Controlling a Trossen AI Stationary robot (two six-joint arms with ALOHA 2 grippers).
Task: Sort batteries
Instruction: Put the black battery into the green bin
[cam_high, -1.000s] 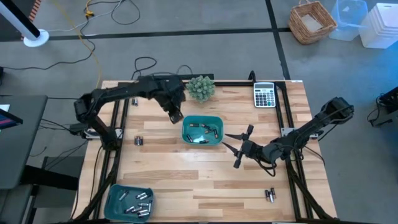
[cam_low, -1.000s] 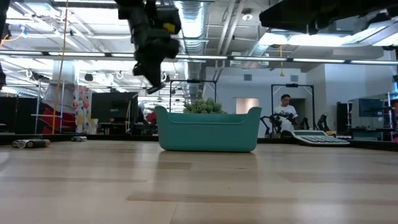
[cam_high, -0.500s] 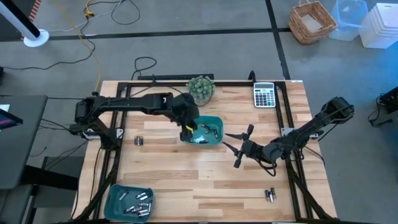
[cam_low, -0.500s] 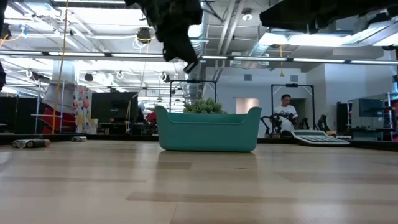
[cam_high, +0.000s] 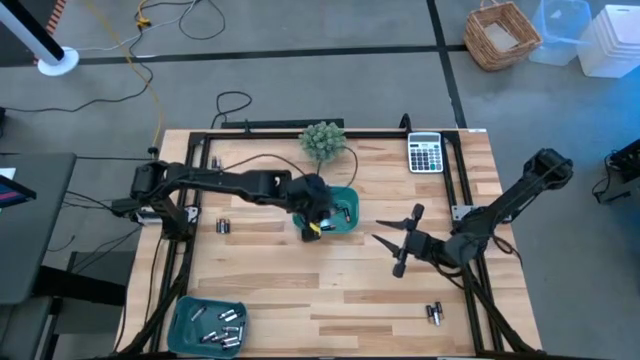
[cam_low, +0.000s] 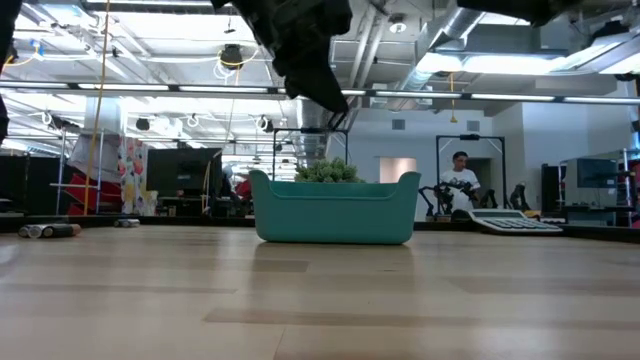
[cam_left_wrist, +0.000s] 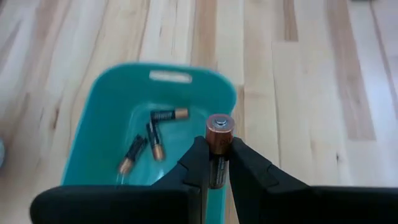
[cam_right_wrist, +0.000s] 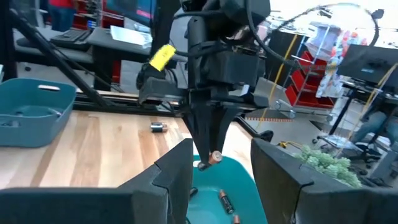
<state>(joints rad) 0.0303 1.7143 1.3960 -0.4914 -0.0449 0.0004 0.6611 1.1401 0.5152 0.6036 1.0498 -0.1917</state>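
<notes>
1. The left end effector (cam_left_wrist: 214, 163) is clamped narrowly on one battery (cam_left_wrist: 219, 143), pinching its lower body so the copper-coloured end stands proud of the fingertips. It hangs above the teal tray (cam_high: 349, 196) in the middle of the worktop (cam_high: 300, 270).
2. The right end effector (cam_high: 398, 244) waits beside that tray with its fingers spread and nothing between them.
3. The step in hand looks like dropping the held battery into the tray. To do it well, the release should probably happen over the open floor of the tray, not over its rim: in the left wrist view the battery sits close to the tray's edge.
4. Coming down low before letting go would likely keep the round cell from bouncing or rolling out.
5. The held battery's long axis runs across the fingers, copper end out to one side and dark body inside the grip.
6. The loose batteries (cam_left_wrist: 153, 137) in the tray lie flat at different angles, two of them meeting in a rough V. More batteries lie in a second tray (cam_high: 180, 322) at the worktop's corner.
</notes>
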